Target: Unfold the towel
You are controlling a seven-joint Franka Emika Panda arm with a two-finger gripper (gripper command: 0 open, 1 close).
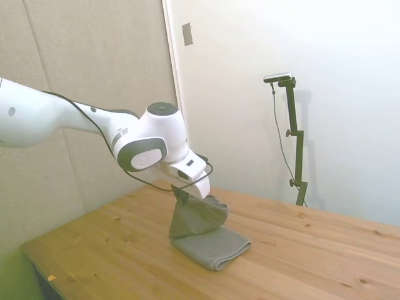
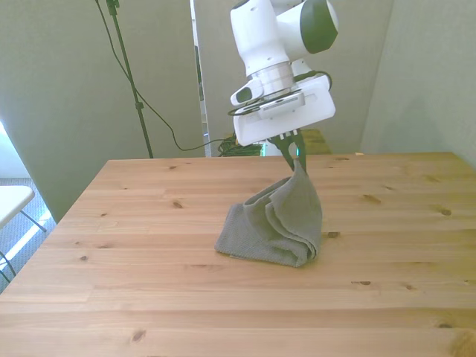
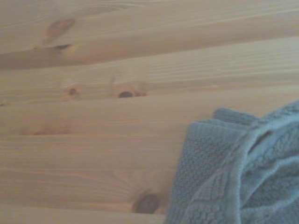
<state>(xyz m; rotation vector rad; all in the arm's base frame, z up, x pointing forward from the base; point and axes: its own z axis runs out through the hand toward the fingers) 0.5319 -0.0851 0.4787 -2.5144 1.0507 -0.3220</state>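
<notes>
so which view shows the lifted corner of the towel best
The front view: the towel hangs from the gripper, its lower layers on the table. The side view half hides the pinch; the wrist view shows only an edge.

My desk [image 2: 134,297] is a top of pale pine boards, the planks running side to side in the front view, with dark knots scattered over them; the wrist view shows several of those knots close up. The only thing lying on it is the towel [image 2: 260,238], grey and thick, near the middle of the boards. Its lower layers rest flat on the wood, while the top layer is pulled up off them toward the front view's right, where my claw [image 2: 295,159] pinches its corner
</notes>
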